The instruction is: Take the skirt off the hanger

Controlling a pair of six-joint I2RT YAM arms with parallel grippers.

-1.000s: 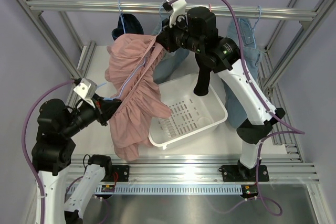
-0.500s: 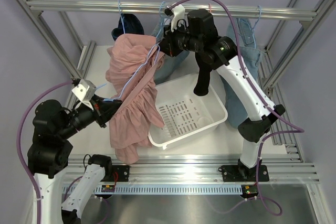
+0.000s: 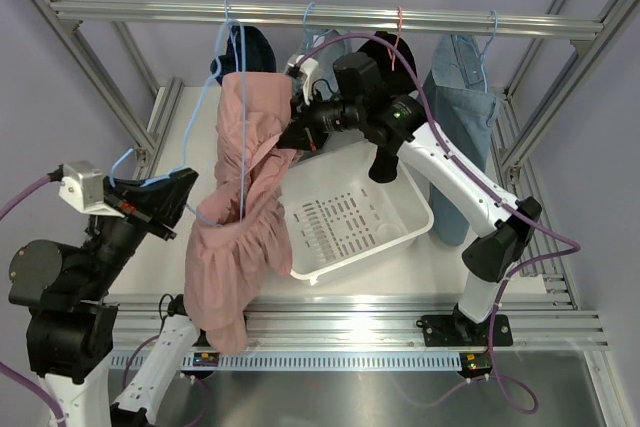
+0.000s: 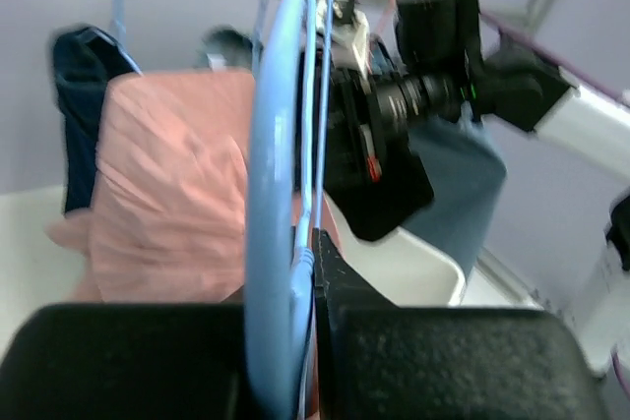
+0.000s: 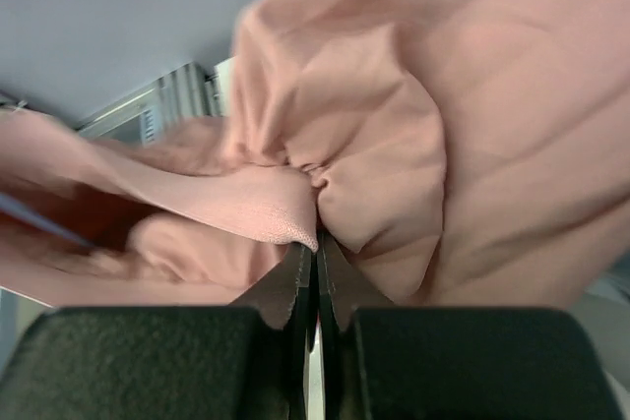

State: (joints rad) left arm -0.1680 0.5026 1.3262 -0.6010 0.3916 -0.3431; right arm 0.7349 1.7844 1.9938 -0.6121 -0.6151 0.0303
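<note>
The pink skirt (image 3: 240, 207) hangs in a long bunch from a light blue wire hanger (image 3: 241, 117), left of the basket. My left gripper (image 3: 183, 190) is shut on the hanger's wire (image 4: 295, 194) and holds it out to the left. In the left wrist view the skirt (image 4: 167, 204) hangs beyond the closed jaws (image 4: 313, 253). My right gripper (image 3: 291, 133) sits at the skirt's upper right side, shut on a fold of the pink fabric (image 5: 295, 209). Its jaws (image 5: 315, 243) meet on the cloth. The skirt (image 5: 463, 125) fills that view.
A white slotted basket (image 3: 412, 219) stands on the table under the right arm. Along the top rail (image 3: 150, 11) hang a dark blue garment (image 3: 256, 47) and a denim garment (image 3: 462, 82) on further hangers. Frame posts flank both sides.
The left arm has pulled the hanger left and up, so the skirt now hangs longer and lower. The right gripper has dropped down-left and closed on the skirt's fabric.
</note>
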